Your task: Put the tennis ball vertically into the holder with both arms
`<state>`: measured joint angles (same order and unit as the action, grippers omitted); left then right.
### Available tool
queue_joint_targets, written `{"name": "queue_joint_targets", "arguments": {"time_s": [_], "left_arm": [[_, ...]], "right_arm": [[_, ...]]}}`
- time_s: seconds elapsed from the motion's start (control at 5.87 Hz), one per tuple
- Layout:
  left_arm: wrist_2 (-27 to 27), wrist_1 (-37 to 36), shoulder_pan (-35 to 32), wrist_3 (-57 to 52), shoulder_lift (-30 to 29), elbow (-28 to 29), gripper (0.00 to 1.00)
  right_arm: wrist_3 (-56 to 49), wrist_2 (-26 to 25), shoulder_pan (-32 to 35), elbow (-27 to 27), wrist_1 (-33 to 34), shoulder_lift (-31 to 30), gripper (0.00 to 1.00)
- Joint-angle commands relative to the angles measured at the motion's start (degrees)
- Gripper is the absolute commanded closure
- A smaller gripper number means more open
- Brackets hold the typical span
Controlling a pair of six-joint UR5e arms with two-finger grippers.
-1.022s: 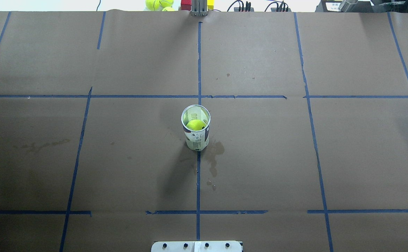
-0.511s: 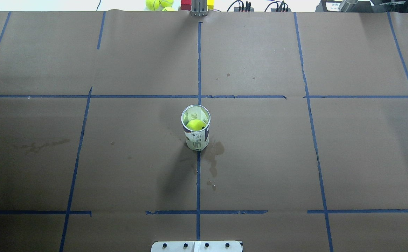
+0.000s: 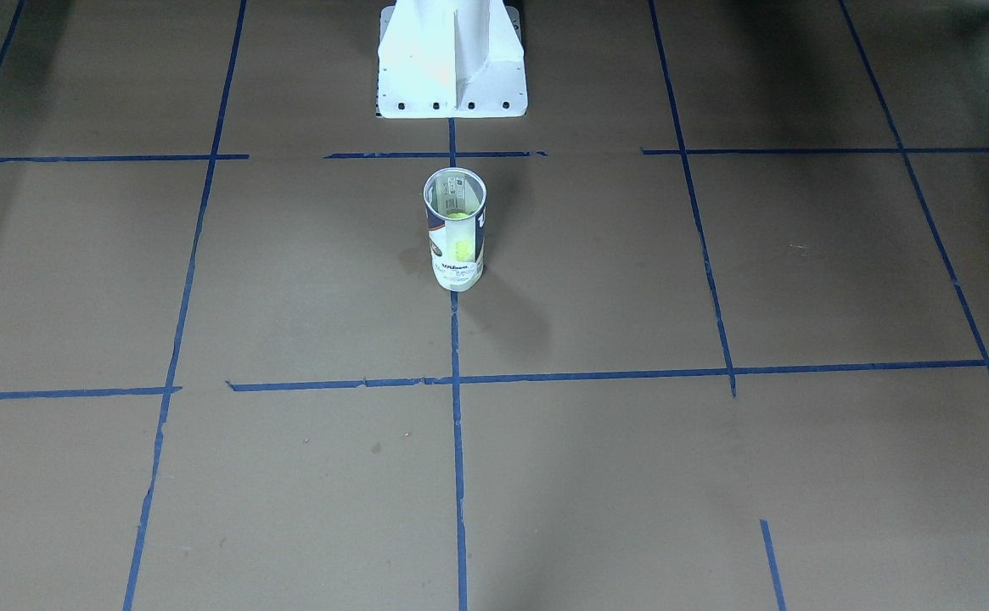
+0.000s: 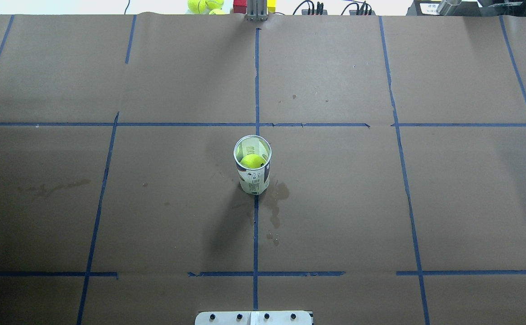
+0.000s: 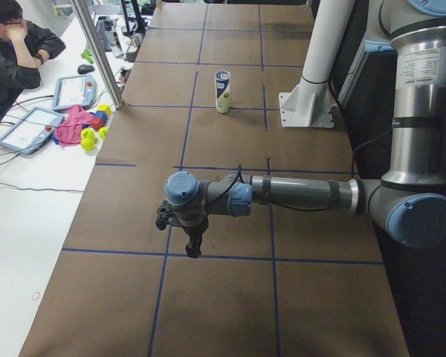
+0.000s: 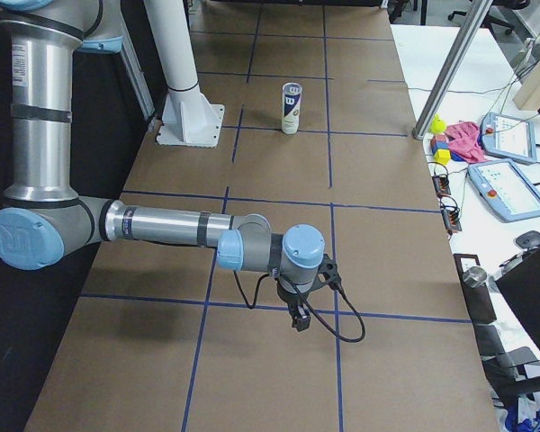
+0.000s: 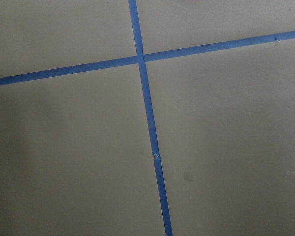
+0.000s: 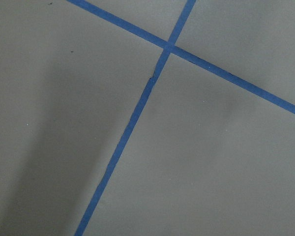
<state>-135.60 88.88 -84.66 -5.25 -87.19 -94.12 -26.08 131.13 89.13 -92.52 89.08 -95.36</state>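
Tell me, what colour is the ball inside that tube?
Bright yellow-green; the ball shows best in the overhead exterior view.

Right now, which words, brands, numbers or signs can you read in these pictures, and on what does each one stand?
"W": white logo on the dark band of the tube, seen in the right side view.
Small print on the tube's lower label: too small and blurred to read.
Tablet screens on the side desk: too small to read.
Both wrist views: only blue tape lines, no text.
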Motion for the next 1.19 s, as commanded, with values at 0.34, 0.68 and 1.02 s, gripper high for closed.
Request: {"name": "queue_joint_targets", "arguments": {"time_s": [0.34,0.68,1.02], "left_arm": [[0.16,0.06,0.02,-0.2,0.1,0.08,0.0],[0.16,0.06,0.02,-0.2,0.44,0.08,0.0],[0.16,0.06,0.02,-0.11,0.45,-0.01,0.0]], "right_arm": [[0.76,-0.18,-0.01,-0.47,-0.22,0.08,0.0],[9.48,2.1,-0.01,-0.47,-0.22,0.7,0.0],[11.05,2.11,-0.01,-0.3,-0.22,0.26,0.0]]}}
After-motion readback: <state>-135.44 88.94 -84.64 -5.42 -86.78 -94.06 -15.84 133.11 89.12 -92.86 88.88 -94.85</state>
